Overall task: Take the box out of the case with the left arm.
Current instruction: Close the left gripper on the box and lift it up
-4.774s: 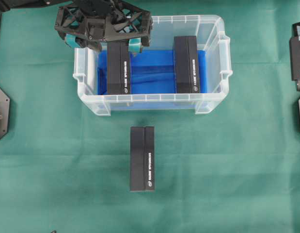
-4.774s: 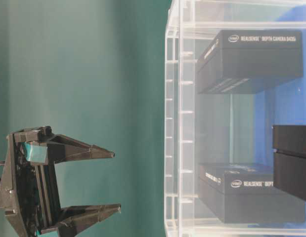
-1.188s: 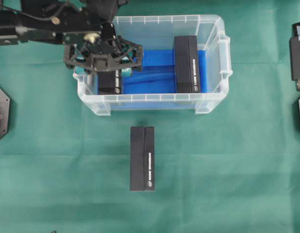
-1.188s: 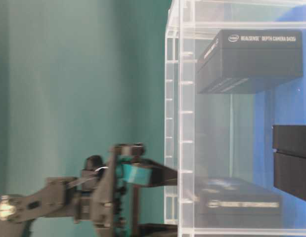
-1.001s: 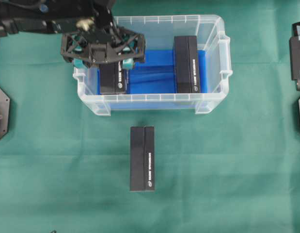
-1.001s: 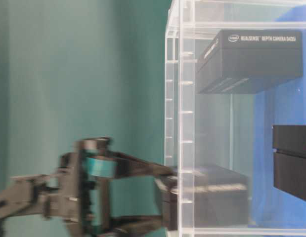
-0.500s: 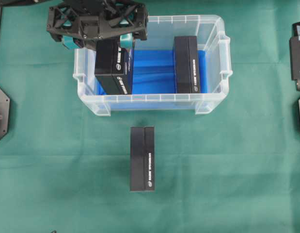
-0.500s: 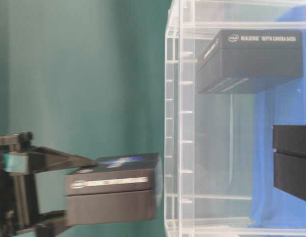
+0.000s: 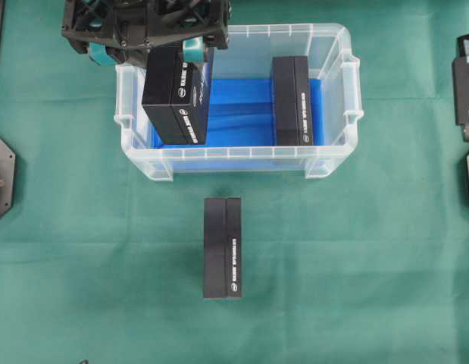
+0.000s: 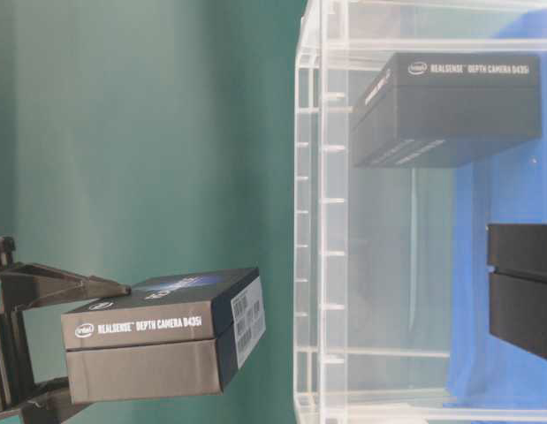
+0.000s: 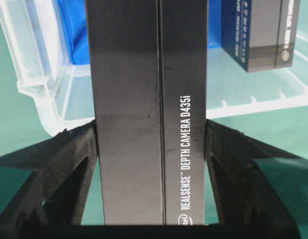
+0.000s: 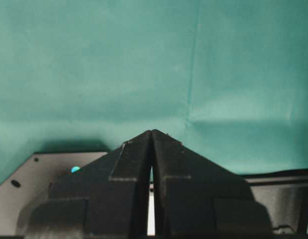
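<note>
My left gripper [image 9: 162, 54] is shut on a black box [image 9: 176, 95] labelled RealSense Depth Camera, gripping its two long sides near one end. The box [image 11: 149, 99] fills the gap between the black fingers [image 11: 69, 159]. In the table-level view the box [image 10: 158, 340] hangs outside the rim of the case [image 10: 322, 221], slightly tilted. From overhead it hovers over the left end of the clear case [image 9: 242, 155], which has a blue floor. My right gripper [image 12: 152, 133] is shut and empty over green cloth.
A second black box [image 9: 292, 100] lies inside the case at its right side. A third black box [image 9: 223, 248] lies on the green cloth in front of the case. The right arm [image 9: 465, 76] rests at the far right edge.
The left gripper has risen with the box, lifting it off the case's blue floor and above the rim. The other boxes have not moved.
</note>
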